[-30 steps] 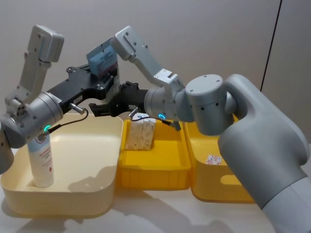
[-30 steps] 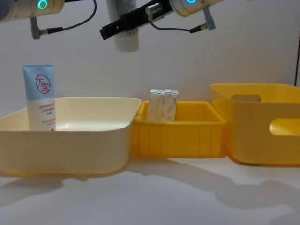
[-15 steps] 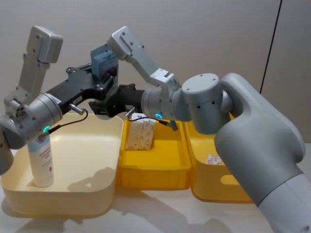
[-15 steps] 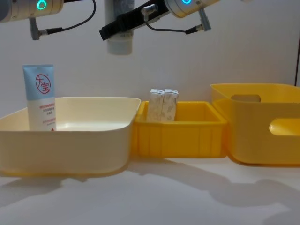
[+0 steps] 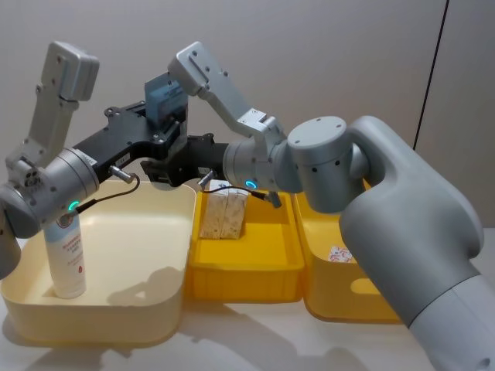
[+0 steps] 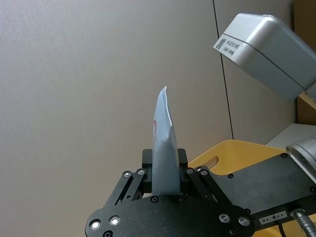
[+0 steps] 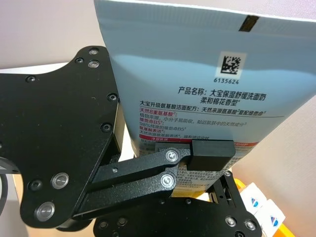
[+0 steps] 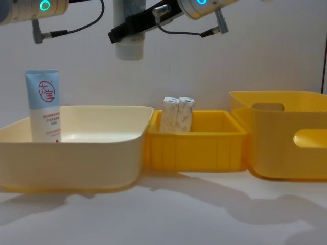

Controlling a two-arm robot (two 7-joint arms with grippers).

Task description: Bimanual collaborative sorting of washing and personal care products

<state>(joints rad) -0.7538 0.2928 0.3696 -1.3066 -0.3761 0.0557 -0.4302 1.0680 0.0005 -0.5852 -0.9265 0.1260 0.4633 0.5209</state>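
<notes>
A pale blue tube (image 5: 165, 99) is held high above the bins, cap end down (image 8: 129, 48). My left gripper (image 5: 164, 127) is shut on its middle; the tube shows edge-on between its fingers (image 6: 164, 143). My right gripper (image 5: 176, 158) comes in just below and is shut on the tube near the cap (image 8: 130, 28). One left finger pad (image 7: 212, 154) lies across the printed tube (image 7: 207, 74). Another tube with a red round logo (image 5: 66, 259) stands upright in the cream bin (image 5: 147, 309). Two speckled cartons (image 5: 224, 212) stand in the yellow tray (image 5: 247, 282).
A deeper yellow bin (image 5: 340, 301) sits to the right of the tray, with a small red-marked pack (image 5: 338, 253) inside. The three containers stand side by side on the white table (image 8: 204, 209). A grey wall stands behind.
My right gripper shifted slightly left, and the tube's cap end swung left with it to hang upright. The left arm stayed where it was.
</notes>
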